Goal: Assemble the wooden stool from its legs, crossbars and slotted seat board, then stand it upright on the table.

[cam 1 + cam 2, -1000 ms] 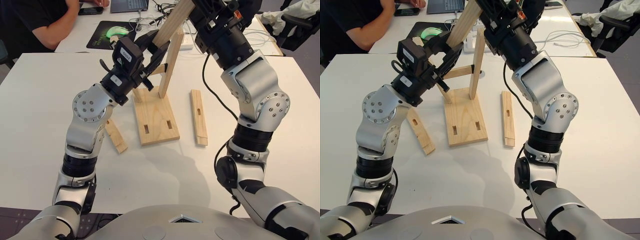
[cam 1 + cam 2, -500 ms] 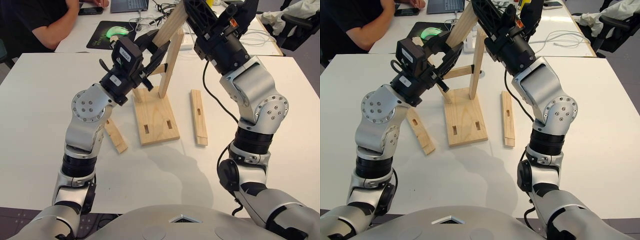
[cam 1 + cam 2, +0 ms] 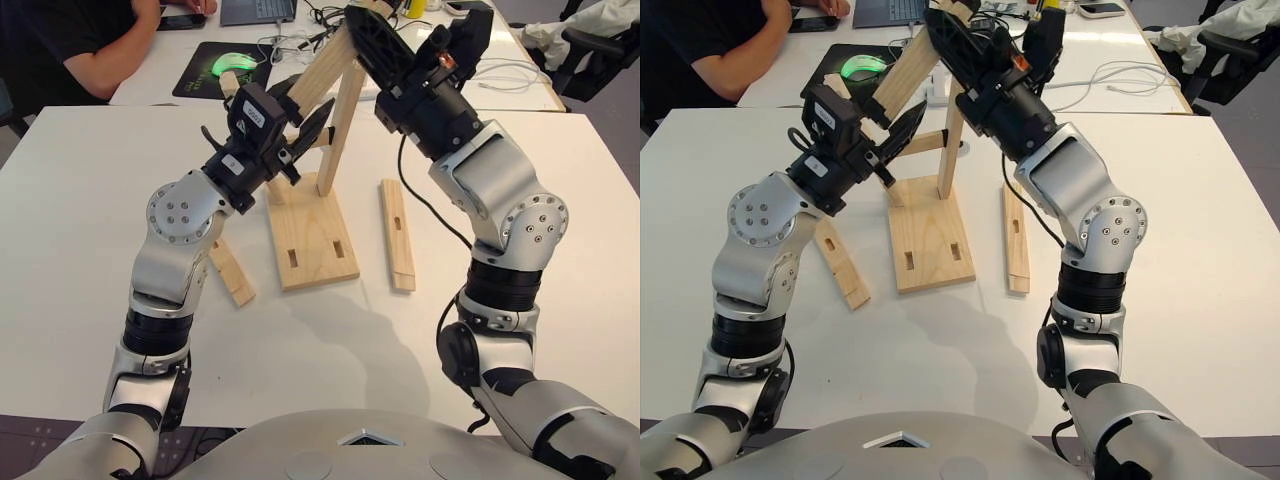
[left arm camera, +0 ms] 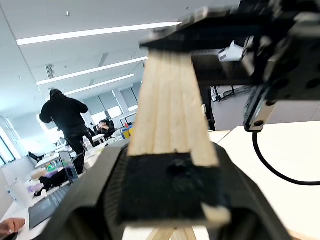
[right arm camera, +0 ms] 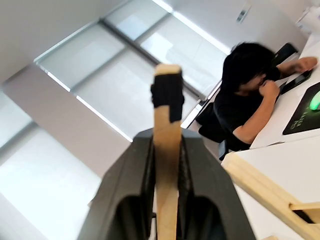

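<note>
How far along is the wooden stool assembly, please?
Early. Done: two pale wooden legs stand upright on the flat slotted seat board, a short crossbar joined to them. In hand: left gripper and right gripper both clamp another wooden piece, slanted above the board. Remaining: two loose wooden pieces lie on the white table beside the board, whose near slots are empty.
</note>
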`<state>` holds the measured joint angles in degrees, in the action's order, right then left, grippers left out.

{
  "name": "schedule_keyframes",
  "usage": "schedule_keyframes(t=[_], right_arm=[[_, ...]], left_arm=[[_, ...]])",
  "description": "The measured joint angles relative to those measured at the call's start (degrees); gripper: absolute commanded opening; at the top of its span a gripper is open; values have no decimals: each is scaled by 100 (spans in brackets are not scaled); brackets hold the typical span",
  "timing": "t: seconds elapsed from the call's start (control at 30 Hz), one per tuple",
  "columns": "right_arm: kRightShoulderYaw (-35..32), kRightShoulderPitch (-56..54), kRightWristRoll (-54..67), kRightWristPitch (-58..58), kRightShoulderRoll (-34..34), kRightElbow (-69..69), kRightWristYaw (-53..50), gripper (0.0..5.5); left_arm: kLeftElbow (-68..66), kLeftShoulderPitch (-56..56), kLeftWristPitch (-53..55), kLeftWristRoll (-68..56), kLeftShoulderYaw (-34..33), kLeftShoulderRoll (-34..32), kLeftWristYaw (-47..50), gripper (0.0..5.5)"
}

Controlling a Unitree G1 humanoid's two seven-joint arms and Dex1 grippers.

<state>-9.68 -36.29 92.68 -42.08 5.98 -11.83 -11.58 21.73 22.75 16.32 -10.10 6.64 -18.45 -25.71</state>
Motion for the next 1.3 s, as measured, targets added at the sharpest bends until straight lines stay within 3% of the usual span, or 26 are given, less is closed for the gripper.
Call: schedule_keyframes(t=[0.17,0.37,0.5,0.93,1.1,1.3], right_arm=[[191,94,-640,-40,237,-120,138,42],[403,656,-1942,-336,1090,-417,285,42],[110,1365,-3272,101,1319,-712,-210,42],[235,2890,-5177,577,624,-1682,-840,42],[45,3267,-5285,940,-50,-1288,-779,42],[-303,3015,-5403,1504,-208,-464,-288,42]], left_arm=[[7,-111,117,25,-38,-114,-50,326],[-55,-1096,161,799,146,-1204,-465,328],[42,-1751,313,828,-112,-1383,-474,328],[657,-1814,790,716,298,-1095,-547,328],[669,-1781,880,672,495,-1035,-649,328],[696,-1726,909,632,588,-976,-695,328]])
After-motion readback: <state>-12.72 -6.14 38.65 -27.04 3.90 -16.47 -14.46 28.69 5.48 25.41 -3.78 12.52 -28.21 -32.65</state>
